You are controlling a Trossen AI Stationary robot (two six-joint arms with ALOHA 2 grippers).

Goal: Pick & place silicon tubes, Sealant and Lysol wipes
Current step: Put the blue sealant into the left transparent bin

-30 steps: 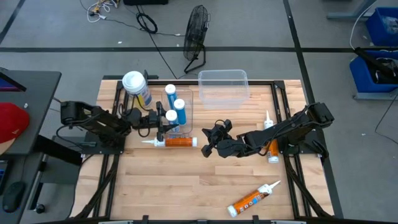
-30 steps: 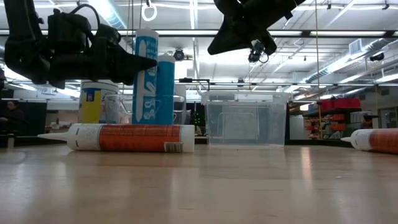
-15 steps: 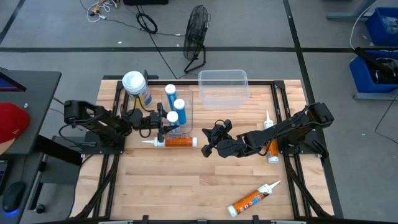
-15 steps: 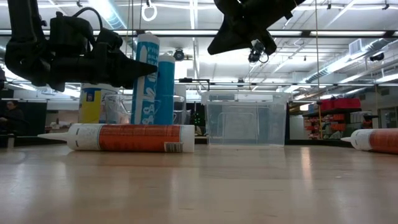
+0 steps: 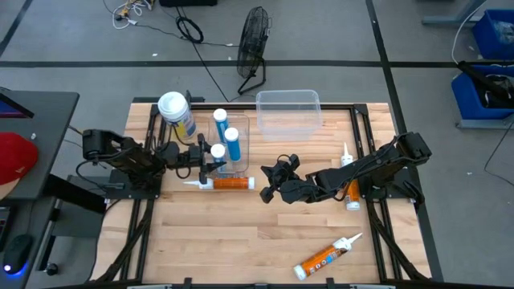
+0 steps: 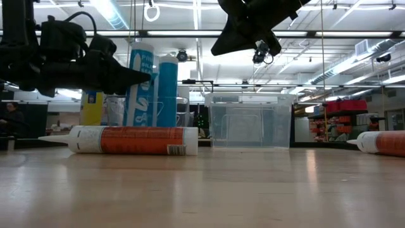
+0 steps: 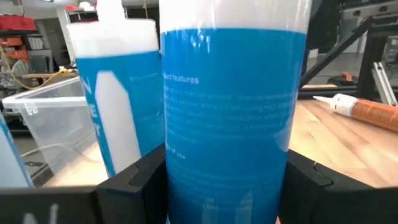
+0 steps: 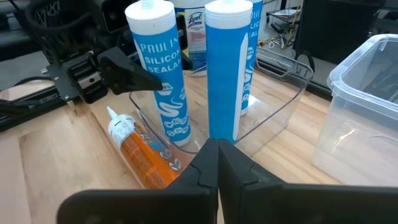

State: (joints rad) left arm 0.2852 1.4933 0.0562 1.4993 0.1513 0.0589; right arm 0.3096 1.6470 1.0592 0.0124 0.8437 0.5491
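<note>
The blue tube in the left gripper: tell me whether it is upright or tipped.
Roughly upright. The left gripper holds the blue tube by its body, cap up, leaning slightly in the low view, beside another standing tube.

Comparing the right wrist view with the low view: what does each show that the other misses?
Only the right wrist view: the Lysol wipes label behind the tubes.

Only the low view: a second orange sealant tube at far right.

Both: the left gripper gripping a blue silicone tube, the second blue tube, the lying orange sealant tube, and the clear bin.
</note>
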